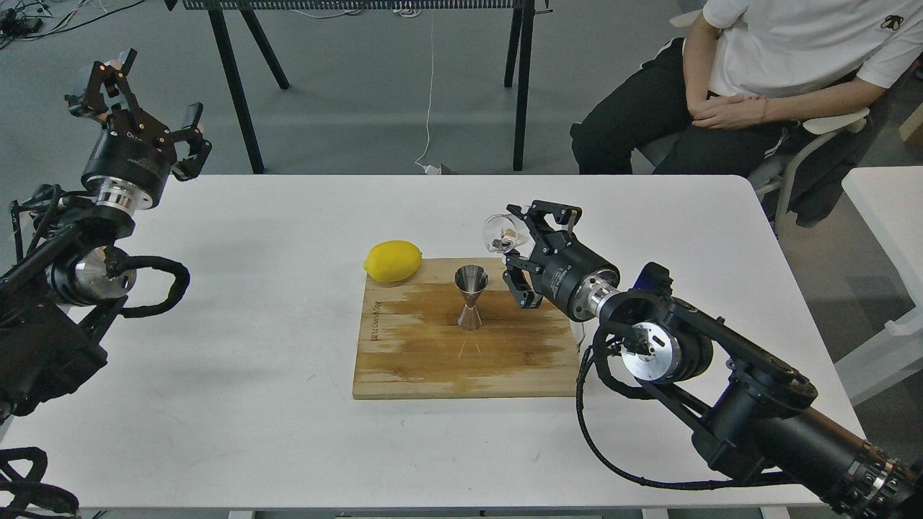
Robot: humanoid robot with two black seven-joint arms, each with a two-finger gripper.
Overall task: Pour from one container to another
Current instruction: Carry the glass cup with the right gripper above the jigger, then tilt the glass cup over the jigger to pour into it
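Note:
A small clear glass cup [499,232] is held above the cutting board, tipped on its side with its round mouth facing left. My right gripper [513,252] is shut on it. The shiny steel jigger [471,296] stands upright on the wooden cutting board [404,353], below and a little left of the cup. My left gripper [148,97] is raised off the table's far left corner, fingers spread open and holding nothing.
A yellow lemon [393,260] rests at the board's back left corner. The white table [252,288] carries the board. A seated person [757,79] is beyond the far right edge, and black table legs [238,86] stand behind.

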